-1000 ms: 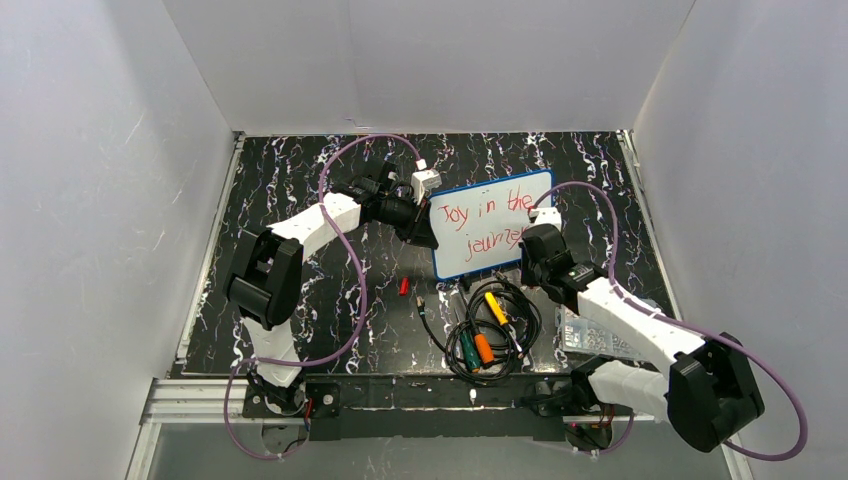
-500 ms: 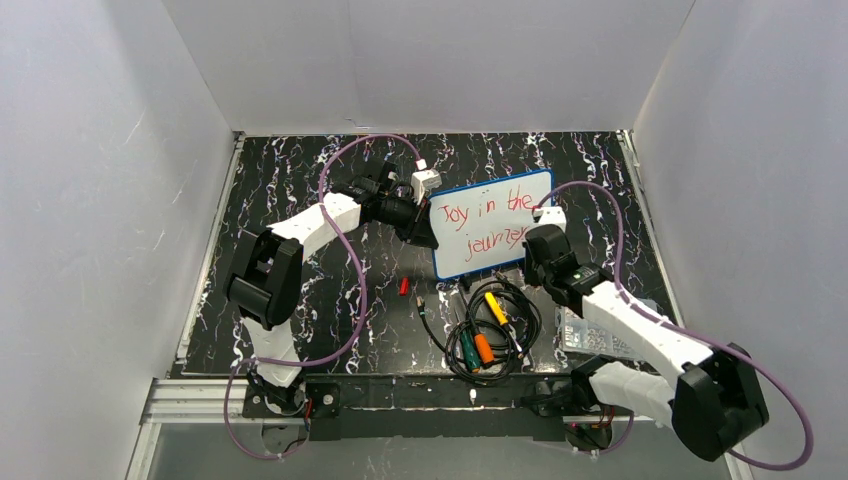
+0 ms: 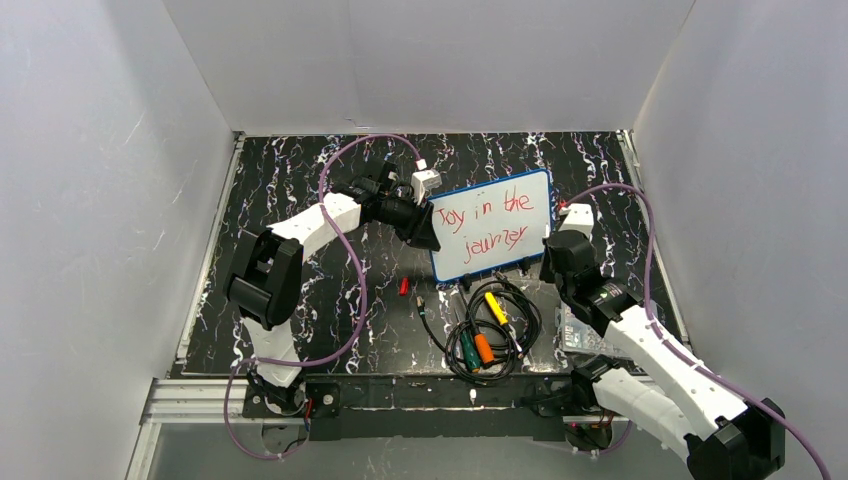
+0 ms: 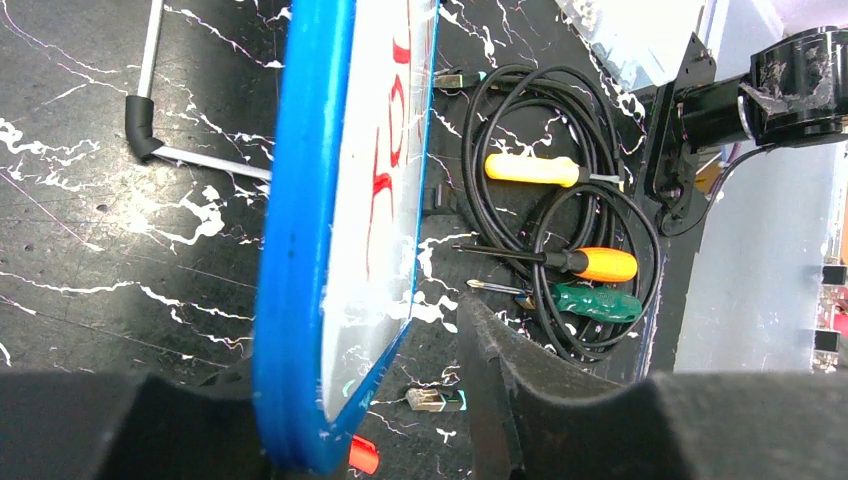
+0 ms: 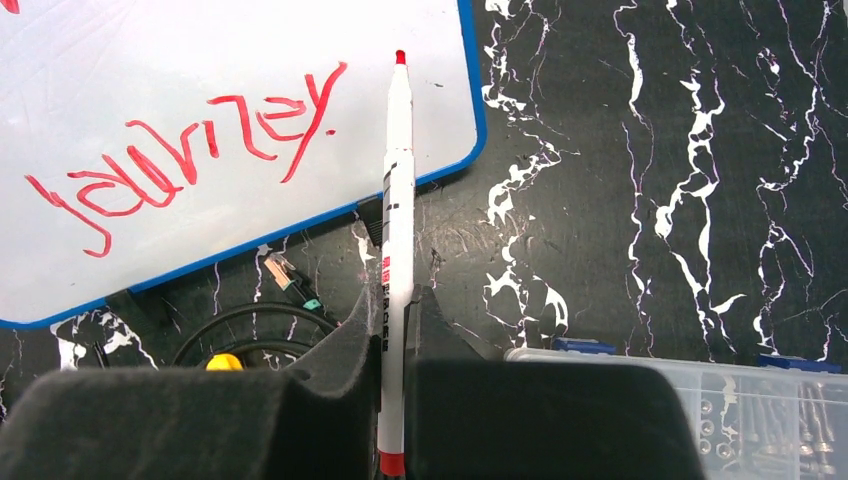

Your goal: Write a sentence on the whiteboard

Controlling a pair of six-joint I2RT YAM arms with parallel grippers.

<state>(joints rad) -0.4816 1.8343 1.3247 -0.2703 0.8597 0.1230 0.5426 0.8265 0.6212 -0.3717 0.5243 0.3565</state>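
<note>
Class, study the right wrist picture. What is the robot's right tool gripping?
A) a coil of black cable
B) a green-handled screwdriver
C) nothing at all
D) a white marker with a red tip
D: the right tool is closed on the barrel of a white marker, whose red tip points up the picture, away from the tool.

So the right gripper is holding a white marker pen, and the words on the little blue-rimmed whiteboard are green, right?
Not quite: the thin handwritten words on the small white board with the blue rim are red, not green. The right wrist view shows this. The rest holds: the right gripper is shut on the white marker pen with a red tip.
</note>
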